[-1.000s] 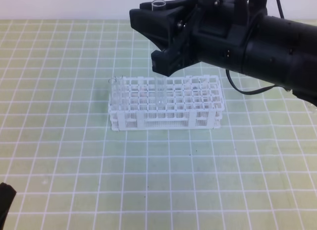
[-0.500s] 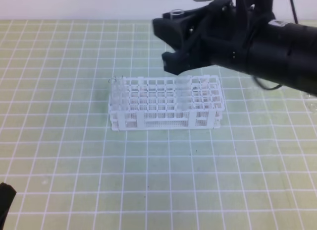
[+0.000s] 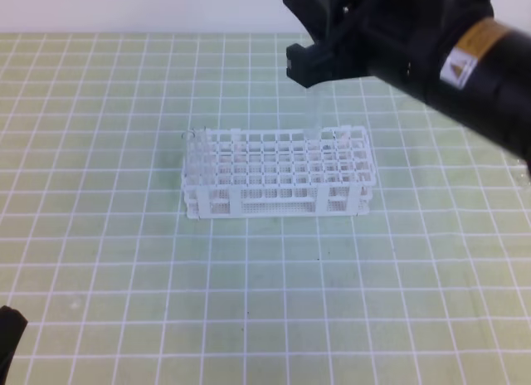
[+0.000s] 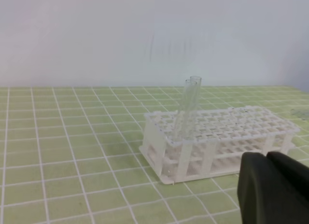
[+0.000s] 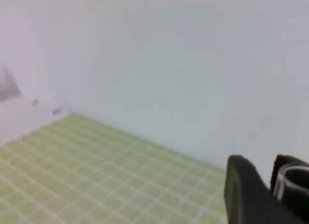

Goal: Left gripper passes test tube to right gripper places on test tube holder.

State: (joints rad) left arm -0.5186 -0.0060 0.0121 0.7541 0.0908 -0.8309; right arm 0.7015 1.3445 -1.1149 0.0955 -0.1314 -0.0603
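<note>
Tabletop (image 3: 99, 260) with its green grid fills the exterior high view, and the white test tube holder (image 3: 278, 173) stands near the middle. My right gripper (image 3: 319, 49) hangs above the holder's right end, clamped on the test tube (image 3: 314, 111), which hangs upright below it with its lower end just over the top lattice. My left gripper (image 3: 8, 339) shows only as a black corner at the lower left, well apart from the holder.

From the left wrist, my left gripper's fingers (image 4: 275, 190) sit pressed together and hold nothing. Two other clear tubes (image 4: 188, 108) lean in the holder's near corner.

From the right wrist, dark fingers (image 5: 246, 195) flank the tube's round rim.
</note>
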